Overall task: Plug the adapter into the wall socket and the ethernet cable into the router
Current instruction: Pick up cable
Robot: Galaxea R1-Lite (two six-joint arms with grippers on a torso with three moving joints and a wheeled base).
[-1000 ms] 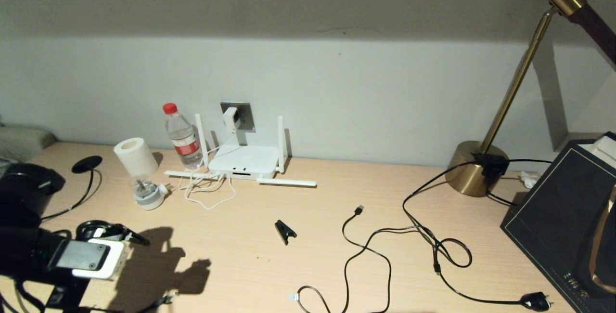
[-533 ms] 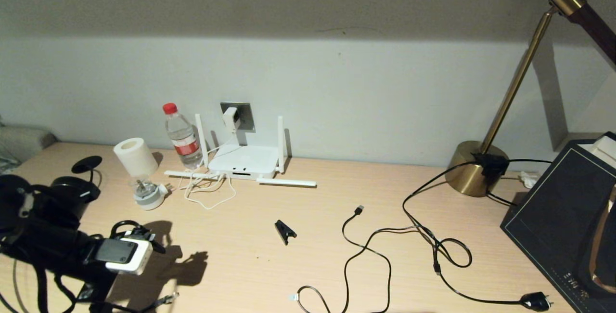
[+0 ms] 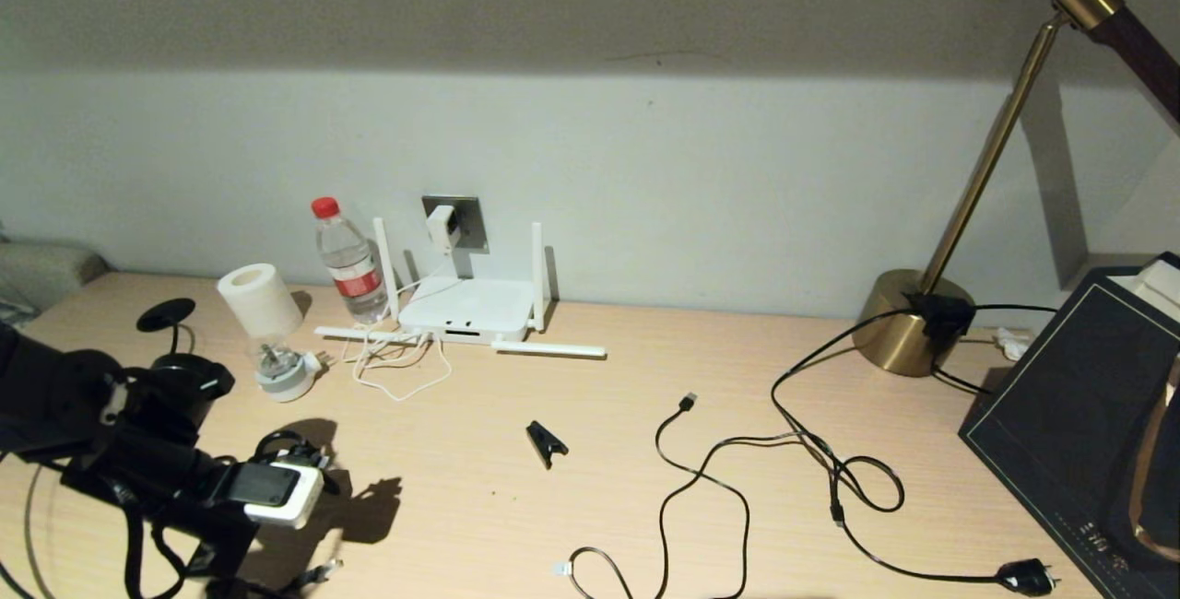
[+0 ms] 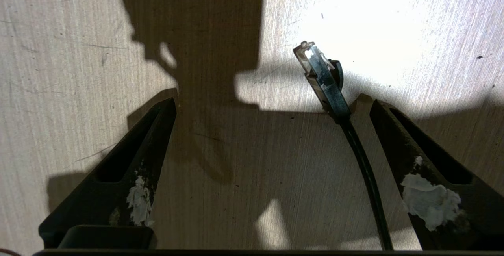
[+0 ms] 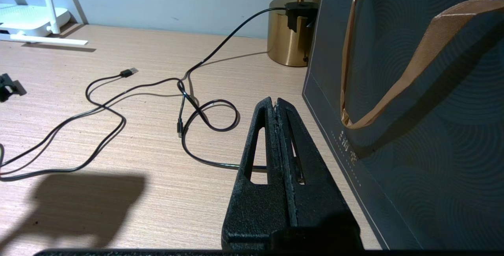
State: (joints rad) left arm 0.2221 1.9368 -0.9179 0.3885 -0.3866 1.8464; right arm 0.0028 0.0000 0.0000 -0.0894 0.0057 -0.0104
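The left claw [image 4: 271, 138] hangs released over the surface [image 3: 553, 525], the ethernet cable [image 4: 327, 86] lying between its fingers. The adapter [image 3: 442, 227] sits in the wall socket [image 3: 468, 217]. The right claw [image 5: 275, 104] is clenched, empty.

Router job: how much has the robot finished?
Half. The adapter already sits in the wall socket. The open left gripper hangs over the ethernet cable lying on the desk, not yet grabbed. Carrying it to the router and plugging in is left.
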